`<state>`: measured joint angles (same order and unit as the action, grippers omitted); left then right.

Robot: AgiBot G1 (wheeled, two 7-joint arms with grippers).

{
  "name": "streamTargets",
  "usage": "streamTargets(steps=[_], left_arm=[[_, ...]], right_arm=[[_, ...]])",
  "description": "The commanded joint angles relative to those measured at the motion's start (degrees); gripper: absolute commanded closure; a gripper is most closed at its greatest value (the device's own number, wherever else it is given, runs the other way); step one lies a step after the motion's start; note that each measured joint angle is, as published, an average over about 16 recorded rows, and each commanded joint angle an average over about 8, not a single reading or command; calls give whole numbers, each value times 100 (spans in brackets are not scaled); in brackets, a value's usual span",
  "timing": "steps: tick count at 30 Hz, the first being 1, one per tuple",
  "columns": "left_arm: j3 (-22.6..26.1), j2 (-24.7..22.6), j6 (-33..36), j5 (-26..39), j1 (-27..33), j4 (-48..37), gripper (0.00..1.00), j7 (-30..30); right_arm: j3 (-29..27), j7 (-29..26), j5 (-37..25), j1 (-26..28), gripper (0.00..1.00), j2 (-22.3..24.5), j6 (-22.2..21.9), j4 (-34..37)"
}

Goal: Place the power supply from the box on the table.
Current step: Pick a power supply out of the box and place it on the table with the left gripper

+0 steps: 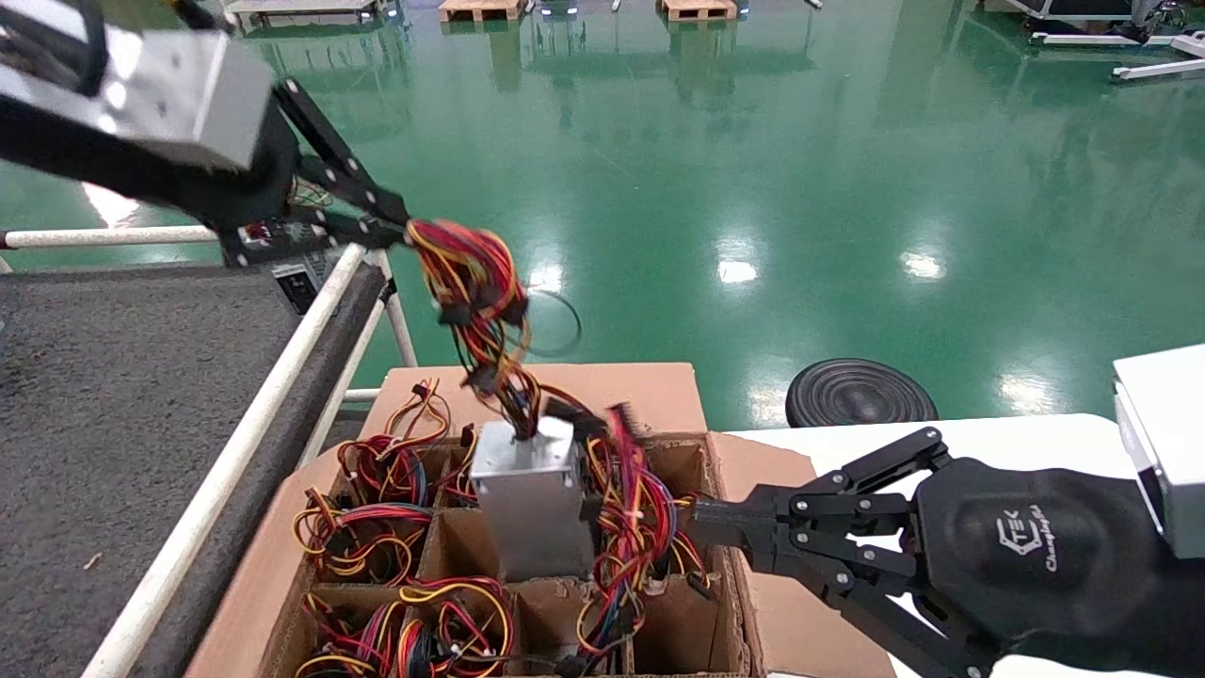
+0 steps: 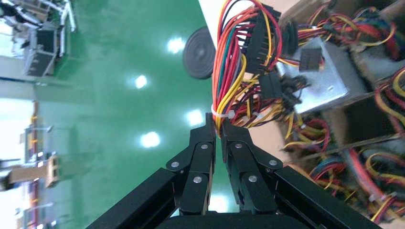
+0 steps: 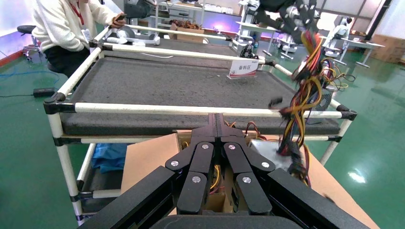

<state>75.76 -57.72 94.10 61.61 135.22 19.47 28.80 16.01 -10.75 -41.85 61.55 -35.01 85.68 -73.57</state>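
The left gripper, clamped on the wire bundle so the cable serves as a handle, hoists the power supply half out of its box cell — toward the table — while the right gripper, pinched empty, waits beside the box.

The table surface lies mostly bare, bordered toward the box by a white rail and a black foam bar. Loose wire loops crowd the cells beside the power supply. The right gripper, fingers together, blocks the box's right edge.
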Motion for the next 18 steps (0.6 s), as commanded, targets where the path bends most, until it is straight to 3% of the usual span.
streamTargets(steps=[1,18], left_arm=[[-17,-15,-24,85,86,-38,100,28],[-216,-203,-270,1158,907,-341,100,140]], right_arm=[[0,0,0,0,100,0,0,0],[0,0,0,0,100,0,0,0]])
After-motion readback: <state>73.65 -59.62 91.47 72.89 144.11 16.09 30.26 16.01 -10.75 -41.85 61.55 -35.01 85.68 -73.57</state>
